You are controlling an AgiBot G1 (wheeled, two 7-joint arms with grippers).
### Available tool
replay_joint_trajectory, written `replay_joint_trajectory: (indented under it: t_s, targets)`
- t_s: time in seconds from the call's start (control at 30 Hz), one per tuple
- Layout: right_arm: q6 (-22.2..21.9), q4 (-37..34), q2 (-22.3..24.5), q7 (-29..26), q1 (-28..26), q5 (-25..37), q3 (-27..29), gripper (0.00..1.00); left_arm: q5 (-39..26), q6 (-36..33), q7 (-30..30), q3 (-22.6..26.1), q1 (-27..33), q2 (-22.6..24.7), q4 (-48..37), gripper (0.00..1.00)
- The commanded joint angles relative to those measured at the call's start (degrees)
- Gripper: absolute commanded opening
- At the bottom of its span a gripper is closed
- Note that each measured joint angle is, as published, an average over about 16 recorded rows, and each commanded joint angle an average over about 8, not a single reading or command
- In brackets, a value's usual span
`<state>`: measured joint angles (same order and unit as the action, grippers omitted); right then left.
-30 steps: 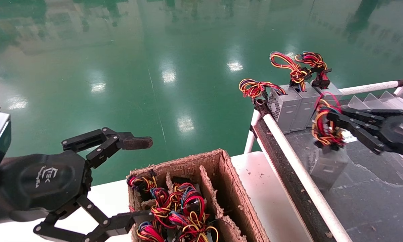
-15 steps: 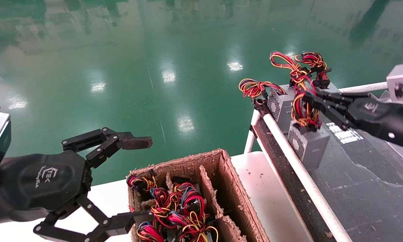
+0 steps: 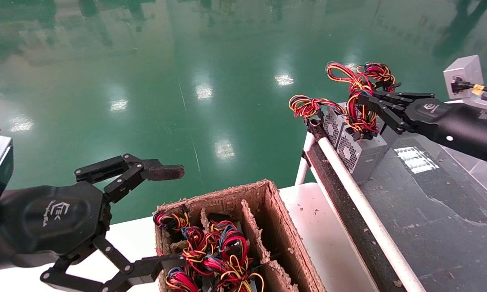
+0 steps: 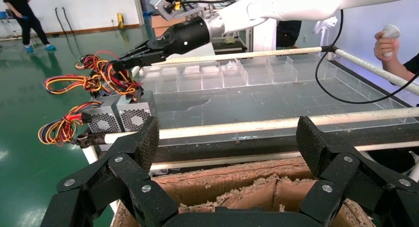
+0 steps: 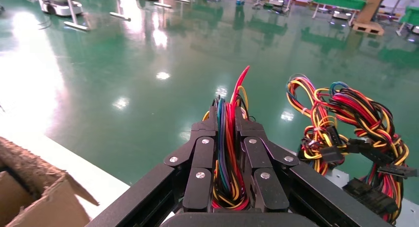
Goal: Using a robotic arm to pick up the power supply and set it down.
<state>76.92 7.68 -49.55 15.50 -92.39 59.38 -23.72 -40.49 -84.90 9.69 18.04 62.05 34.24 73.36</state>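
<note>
My right gripper [image 3: 363, 103] [image 5: 226, 118] is shut on the red, yellow, blue and black wire loop [image 3: 359, 115] of a grey power supply [image 3: 361, 152]. The box hangs upright from it, honeycomb vent toward the rail, at the near end of a row of like units [image 3: 333, 125] on the dark work surface [image 3: 426, 211]. In the left wrist view the same box [image 4: 136, 115] stands beside another; I cannot tell whether its base touches the surface. My left gripper [image 3: 166, 219] [image 4: 228, 140] is open and empty, parked over the cardboard box.
A torn cardboard box [image 3: 263, 194] with dividers holds several more wired units [image 3: 217, 253] on the white table. A white rail [image 3: 361, 211] edges the dark surface. Clear divider bins [image 4: 237, 73] line its far side. A person's hand holds a controller [image 4: 390, 36].
My right gripper has carried the power supply away from me and leftward, from mid-surface to the end of the row by the rail. The left arm has not moved.
</note>
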Motion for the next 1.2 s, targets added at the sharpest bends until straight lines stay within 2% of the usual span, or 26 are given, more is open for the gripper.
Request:
replay_joint_trajectory:
  t_s: [0.03,0.27,0.3,1.0,1.2]
  targets:
    - [-0.73,-1.23,-0.65,0.44,-0.60,0.32,-0.18,0.05,0.00,0.00,0.00,0.00,0.00,0.00,0.00,1.00]
    - [-0.33,-3.31,-1.69,2.50,-1.52,0.57,-0.33,0.92,0.01,0.01,-0.01,0.02,0.00,-0.01,0.00,1.00]
    - [-0.14,-3.55,-1.74,2.69,-1.61,0.54,-0.31,1.00,0.01,0.01,-0.01,0.02,0.00,-0.01,0.00,1.00]
    - [2.73,-6.45,-0.65,2.85,-4.01,-0.73,0.55,1.00,0.04,0.03,-0.03,0.06,0.01,-0.03,0.00,1.00]
    - [3.76,-3.89,0.11,1.80,-2.79,-2.13,1.35,1.00,0.05,0.04,-0.04,0.07,0.01,-0.03,-0.03,1.00]
